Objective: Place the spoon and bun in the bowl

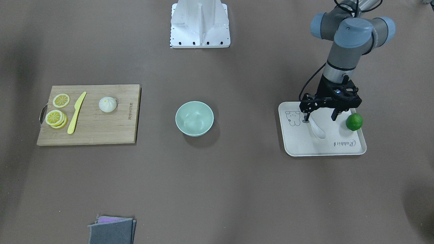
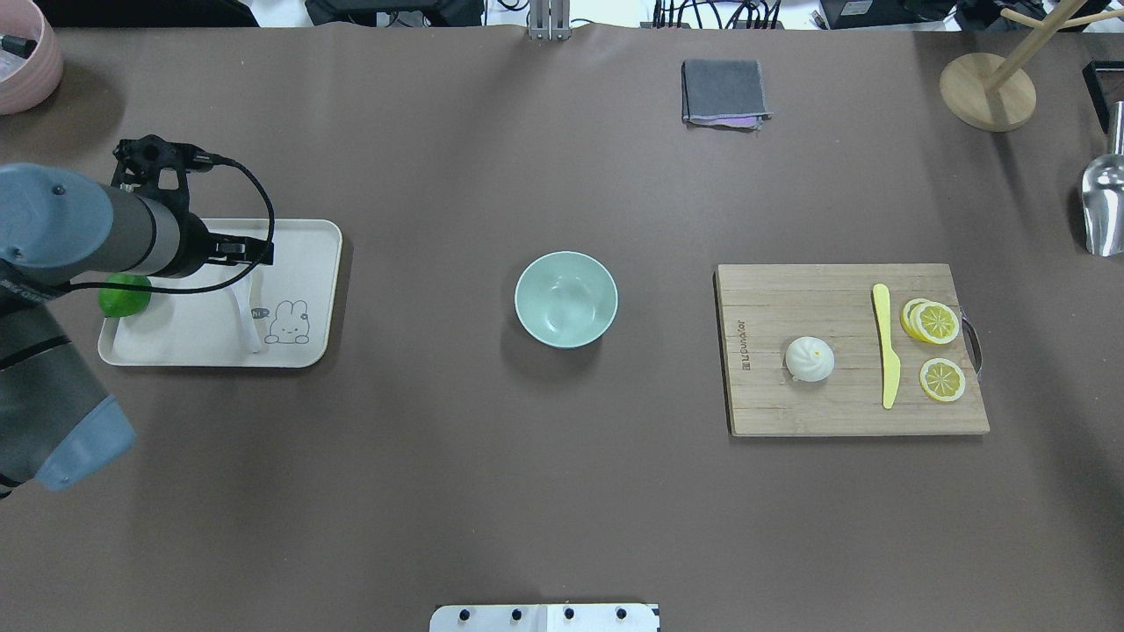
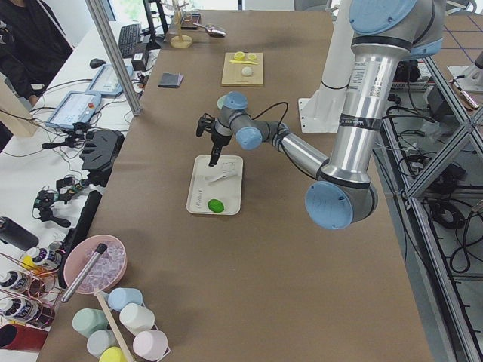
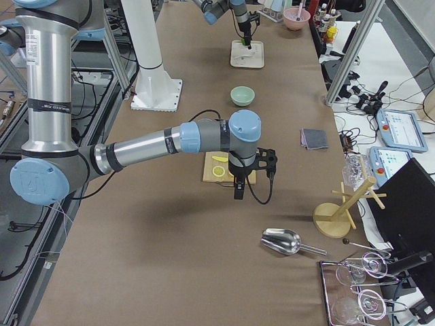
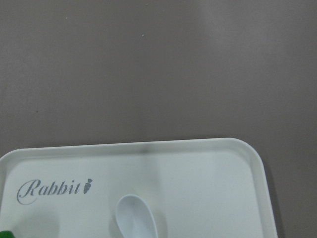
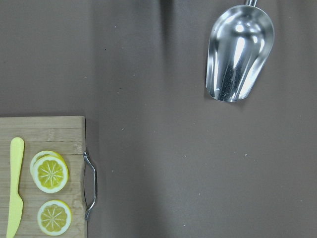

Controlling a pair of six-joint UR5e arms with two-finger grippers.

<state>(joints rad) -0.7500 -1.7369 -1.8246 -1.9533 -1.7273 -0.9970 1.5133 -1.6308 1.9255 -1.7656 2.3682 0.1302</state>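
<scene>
Spoon point(image 1: 318, 129) first: it lies flat on the beige tray point(image 1: 305, 145), well out on the robot's left of the bowl point(image 1: 194, 118). The left gripper point(image 1: 320, 120) hangs well above it, jaws spread wide and gripping nothing. A green lime point(image 1: 354, 122) sits on the tray's edge farthest from the bowl.

Now the bun point(image 1: 107, 104): it is on the opposite side of the bowl, upright on the wooden cutting board point(image 1: 101, 132). The yellow knife point(image 1: 76, 113) and the lemon slices point(image 1: 61, 100) lie farther from the bowl than the bun does.

The bowl itself has nothing in it.

The right gripper point(image 4: 238, 189) hangs over the board's end farthest from the bowl; its fingers stand wide open. A metal scoop point(image 6: 239, 52) lies farther out from the bowl.
</scene>
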